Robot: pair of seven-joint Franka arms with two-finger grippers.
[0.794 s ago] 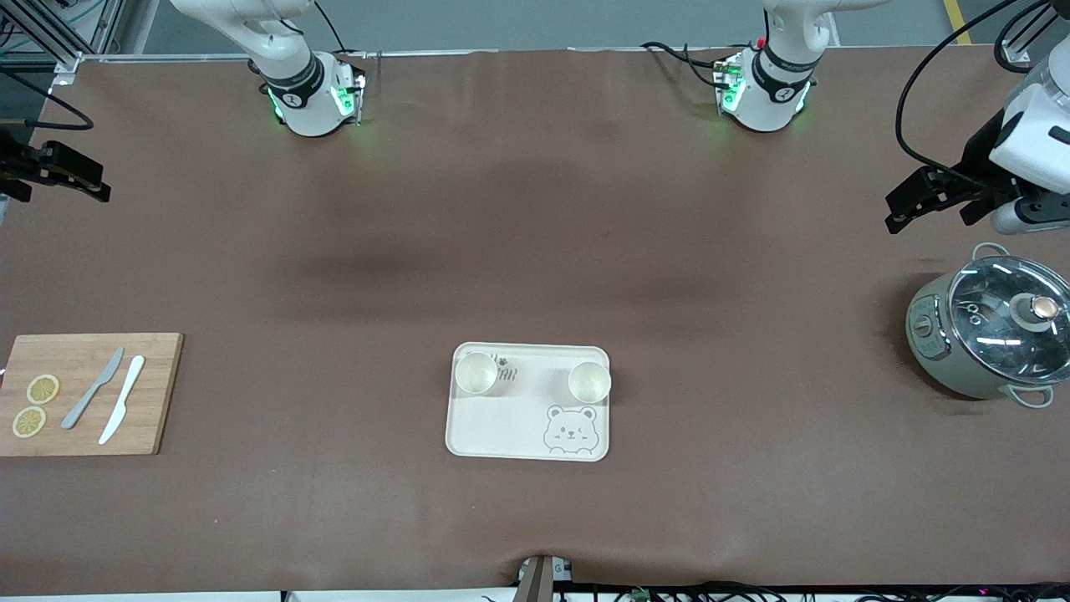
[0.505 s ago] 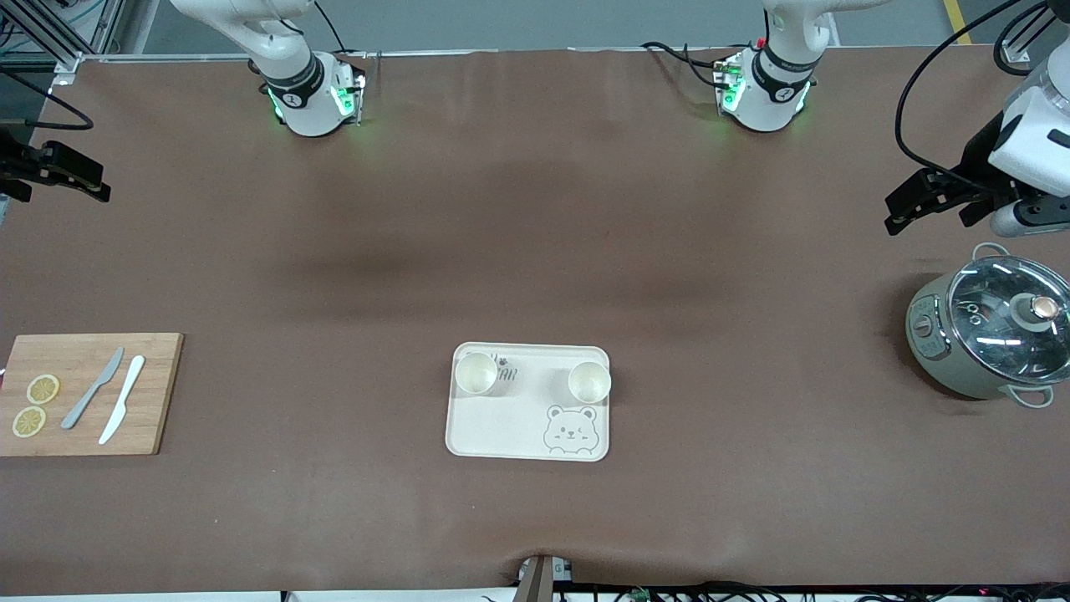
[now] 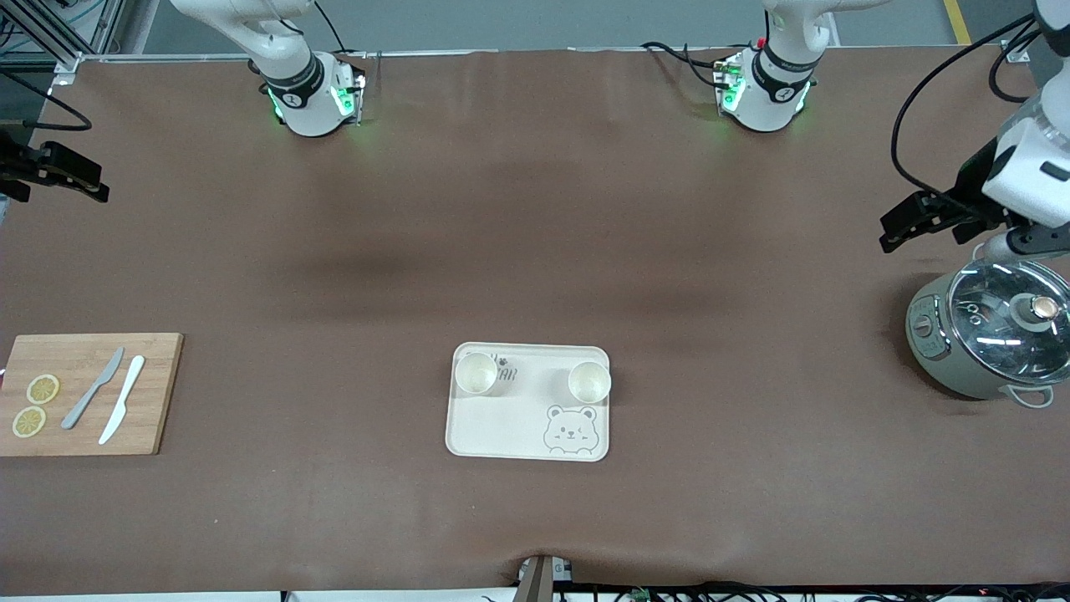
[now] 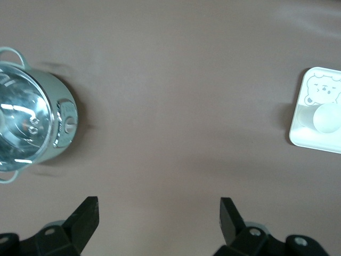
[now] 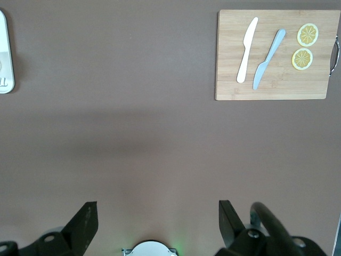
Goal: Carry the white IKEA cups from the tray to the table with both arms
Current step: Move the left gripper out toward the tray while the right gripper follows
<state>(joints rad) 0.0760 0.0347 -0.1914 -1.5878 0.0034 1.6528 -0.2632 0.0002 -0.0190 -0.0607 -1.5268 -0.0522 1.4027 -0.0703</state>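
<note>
Two white IKEA cups stand upright on the cream bear-print tray [image 3: 510, 426], along its edge farther from the front camera. One cup [image 3: 476, 373] is toward the right arm's end, the other cup [image 3: 589, 381] toward the left arm's end. My left gripper [image 3: 893, 231] is open and empty over bare table beside the pot. Its wrist view [image 4: 159, 210] shows the tray [image 4: 314, 141] and one cup [image 4: 327, 117] well away. My right gripper [image 3: 94, 187] is open and empty over the table's right-arm end [image 5: 158, 213], well away from the tray's edge [image 5: 4, 58].
A grey-green pot with a glass lid [image 3: 991, 334] stands at the left arm's end and shows in the left wrist view [image 4: 29, 125]. A wooden cutting board [image 3: 159, 393] with two knives and two lemon slices lies at the right arm's end [image 5: 272, 88].
The left arm has shifted a little over the table beside the pot. The right gripper, the cups and the tray have not visibly moved.
</note>
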